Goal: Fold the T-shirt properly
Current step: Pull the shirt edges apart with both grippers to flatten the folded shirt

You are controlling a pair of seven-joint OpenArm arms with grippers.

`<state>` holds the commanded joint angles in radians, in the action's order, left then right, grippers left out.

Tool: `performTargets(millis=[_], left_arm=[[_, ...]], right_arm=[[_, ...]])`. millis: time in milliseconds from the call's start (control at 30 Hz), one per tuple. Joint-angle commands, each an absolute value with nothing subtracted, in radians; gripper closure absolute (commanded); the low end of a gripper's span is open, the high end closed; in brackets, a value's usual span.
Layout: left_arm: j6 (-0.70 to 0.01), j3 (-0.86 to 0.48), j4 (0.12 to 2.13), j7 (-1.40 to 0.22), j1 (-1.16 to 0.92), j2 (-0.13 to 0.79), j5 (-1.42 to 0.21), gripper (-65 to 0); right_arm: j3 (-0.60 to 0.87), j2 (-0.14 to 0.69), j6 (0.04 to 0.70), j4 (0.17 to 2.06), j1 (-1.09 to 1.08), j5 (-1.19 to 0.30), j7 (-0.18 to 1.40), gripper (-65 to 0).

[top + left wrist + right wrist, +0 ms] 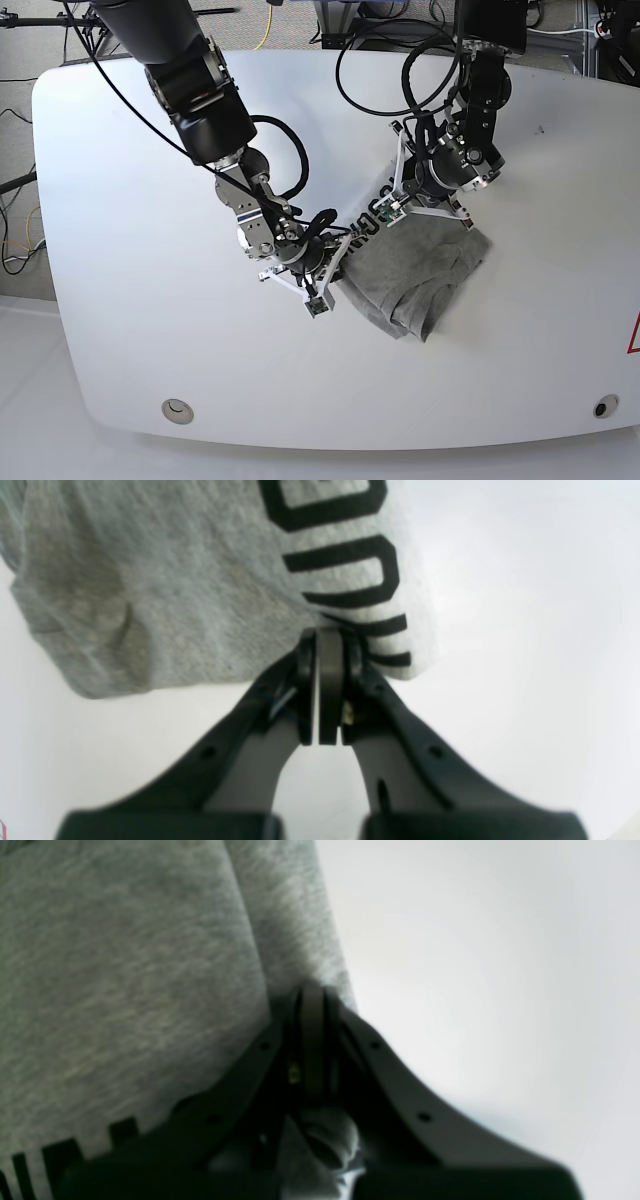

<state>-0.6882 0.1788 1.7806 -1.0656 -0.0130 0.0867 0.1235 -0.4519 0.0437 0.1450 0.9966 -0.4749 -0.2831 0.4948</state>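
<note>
Left gripper clenched on the T-shirt, jaws pressed together at the cloth's edge right beside the black lettering. Right gripper likewise clamped on grey fabric, with a bunch of cloth showing between the finger bases nearer its camera.

T-shirt hangs and drapes between the two grippers near the middle of the white surface. Upper edge, carrying the lettering, is stretched in a line from the right gripper up to the left gripper. Rest of the cloth sags below and to the base view's right, rumpled, with a folded corner lowest. Whether that lower part rests on the surface or hangs just above it cannot be told.

Both arms lean in from the far side of the surface, black cables looping above them. Two small round fittings sit near the surface's front edge, one toward each corner.
</note>
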Motion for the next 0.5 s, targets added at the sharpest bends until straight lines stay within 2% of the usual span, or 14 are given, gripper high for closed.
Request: performTargets(millis=[267, 500], left_arm=[[-0.688, 0.177, 1.781, -1.064, -0.005, 0.136, 0.124, 0.0], [-0.688, 0.177, 1.764, -1.023, 0.027, 0.156, 0.125, 0.0]], right_arm=[[-0.452, 0.105, 0.151, 1.095, -0.392, -0.283, 0.498, -0.1], [-0.452, 0.117, 0.151, 1.176, -0.335, -0.283, 0.552, -0.3]])
